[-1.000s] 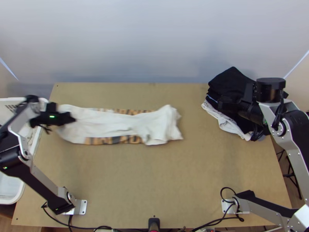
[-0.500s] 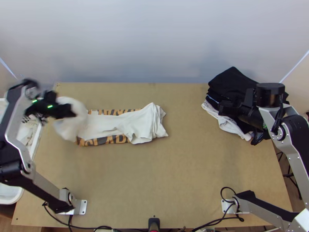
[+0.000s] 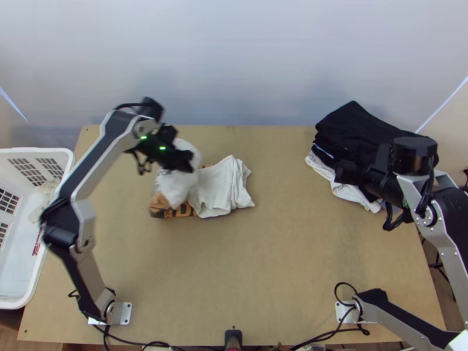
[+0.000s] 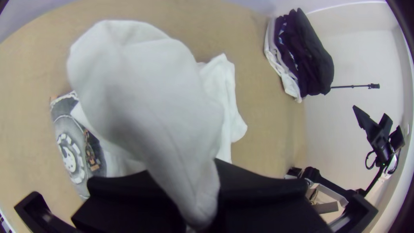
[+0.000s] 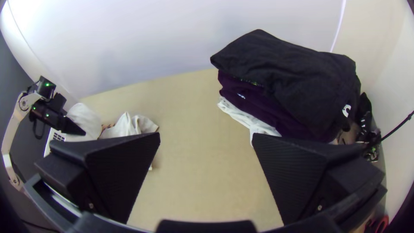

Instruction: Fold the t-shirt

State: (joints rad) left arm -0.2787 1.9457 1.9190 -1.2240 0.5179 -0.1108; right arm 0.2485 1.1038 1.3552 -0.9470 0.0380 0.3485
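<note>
A white plastic basket stands at the far left, beside the bench. Next, the left end effector pinches one end of the white t-shirt between its fingers, holding that part raised and bunched. The rest lies on the bench, left of the middle, partly folded over its printed fabric, its right end rumpled. To the right, the right end effector, fingers spread wide, is near a pile of folded clothes, dark above white.
</note>
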